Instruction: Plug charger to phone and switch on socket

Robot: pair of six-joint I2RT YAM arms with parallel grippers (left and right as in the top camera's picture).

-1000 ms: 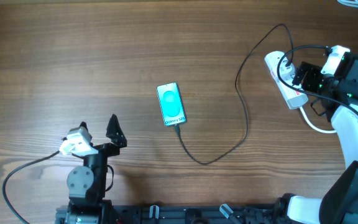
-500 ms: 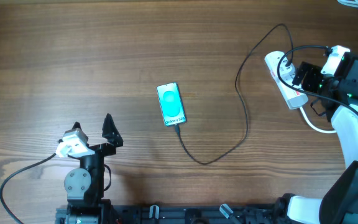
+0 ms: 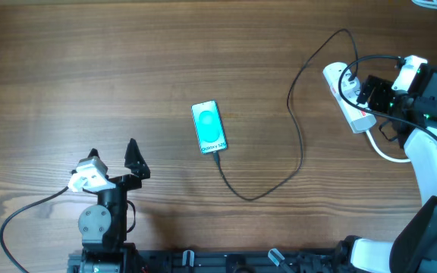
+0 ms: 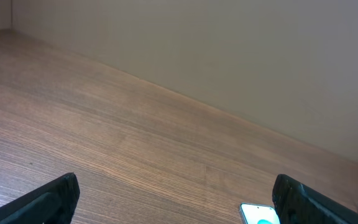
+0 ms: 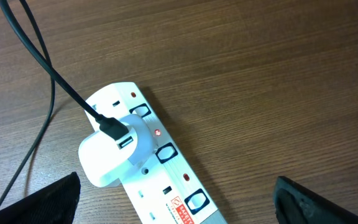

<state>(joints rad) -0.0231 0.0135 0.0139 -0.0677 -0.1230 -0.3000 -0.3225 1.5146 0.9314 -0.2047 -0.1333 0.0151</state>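
Note:
The phone lies flat mid-table with its teal screen up; a corner of the phone shows in the left wrist view. The charger cable runs from the phone's near short edge, loops right, and ends at a white plug adapter in the socket. I cannot tell how deep the tip sits in the phone. My right gripper hangs open well above the table, to the right of the socket, not touching it. My left gripper stands open and empty, left of the phone.
The socket's thick white lead curves off under the right arm. White rocker switches with small red lamps run along the strip. A wall rises behind the table's far edge.
My left gripper shifted a little to the left early in the last second and has held still since. The right arm, phone and cable have not moved.

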